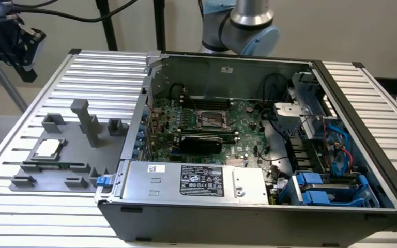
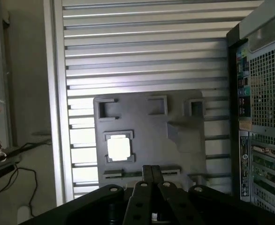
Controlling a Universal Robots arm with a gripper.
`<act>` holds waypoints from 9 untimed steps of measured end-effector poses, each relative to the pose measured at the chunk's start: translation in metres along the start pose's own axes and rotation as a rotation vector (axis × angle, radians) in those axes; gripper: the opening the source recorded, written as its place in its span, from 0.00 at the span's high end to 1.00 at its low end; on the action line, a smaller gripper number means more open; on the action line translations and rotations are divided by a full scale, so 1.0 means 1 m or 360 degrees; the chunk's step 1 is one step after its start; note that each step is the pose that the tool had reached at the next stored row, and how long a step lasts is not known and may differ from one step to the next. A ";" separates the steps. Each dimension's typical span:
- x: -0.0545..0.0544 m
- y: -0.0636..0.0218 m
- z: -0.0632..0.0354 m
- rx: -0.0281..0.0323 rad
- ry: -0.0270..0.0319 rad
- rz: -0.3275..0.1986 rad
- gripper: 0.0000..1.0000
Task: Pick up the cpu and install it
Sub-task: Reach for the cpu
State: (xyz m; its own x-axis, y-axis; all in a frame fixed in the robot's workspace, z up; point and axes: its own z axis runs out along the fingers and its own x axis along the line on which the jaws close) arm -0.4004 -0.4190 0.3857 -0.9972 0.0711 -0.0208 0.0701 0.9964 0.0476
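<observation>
Wrist view: hovering w/ jaws clenched, empty, above small silvery square cpu [image 2: 118, 147] seated in grey plastic fixture tray [image 2: 151, 133] on ribbed tabletop [image 2: 151, 47]; pick-up & install both undone.

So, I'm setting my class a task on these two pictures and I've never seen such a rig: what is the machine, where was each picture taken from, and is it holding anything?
It is one robot arm with a gripper at its end. One picture comes from a camera off the arm that sees the whole scene; the other from a camera on the wrist, looking past the gripper. On the slatted metal table stand an open computer case, its green motherboard showing, and a grey holder tray. The cpu, a small silvery square, lies in that tray. The gripper is shut, holds nothing and hangs over the tray, clear of the cpu.
</observation>
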 end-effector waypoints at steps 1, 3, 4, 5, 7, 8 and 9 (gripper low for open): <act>0.005 -0.0003 0.0004 0.00010 0.00005 0.0000 0.89; 0.013 -0.0011 0.0017 0.00023 0.00003 0.0000 0.89; 0.018 -0.0015 0.0024 0.00028 -0.00001 0.0000 0.89; 0.022 -0.0018 0.0028 0.00038 0.00003 0.0000 0.89; 0.032 -0.0025 0.0038 0.00048 0.00000 0.0000 0.89; 0.034 -0.0027 0.0039 0.00049 0.00001 0.0000 0.89; 0.034 -0.0027 0.0040 0.00047 0.00000 0.0000 0.89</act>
State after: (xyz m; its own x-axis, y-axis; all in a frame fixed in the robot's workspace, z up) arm -0.4340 -0.4191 0.3809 -0.9972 0.0713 -0.0208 0.0703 0.9965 0.0446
